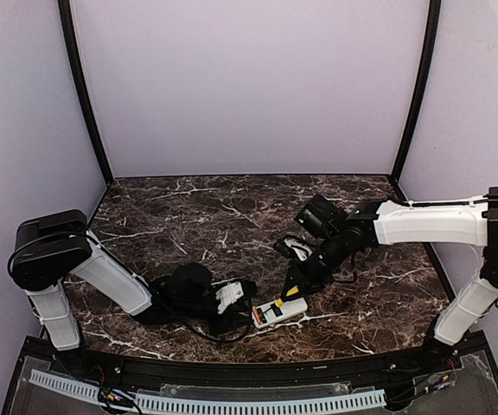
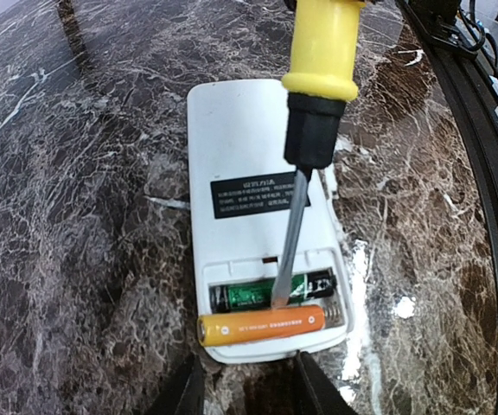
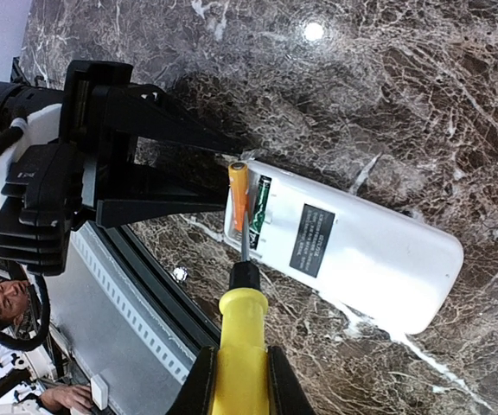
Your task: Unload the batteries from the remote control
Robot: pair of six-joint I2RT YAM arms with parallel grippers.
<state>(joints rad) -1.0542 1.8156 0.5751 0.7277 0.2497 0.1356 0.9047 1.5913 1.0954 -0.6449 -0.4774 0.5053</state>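
1. Your right gripper is clenched on the yellow handle of the screwdriver. The blade tip sits in the open battery bay, in the seam between the orange battery and the green battery.
2. The remote control lies flat on the bench, label side up, near the front edge between the two arms. Its bay end faces your left gripper.
3. The left gripper is released, with its fingers spread and their tips just beside that bay end. You cannot tell whether they touch the remote control.
4. The next move turns on this: both batteries lie crosswise to the remote control's long axis. The orange battery is the outer one and nearest the left gripper. The screwdriver shaft runs in along the remote control's length from the opposite side.
5. Prying probably drives the orange battery up and outward toward the left fingers, so lever gently. It could roll free across the bench.
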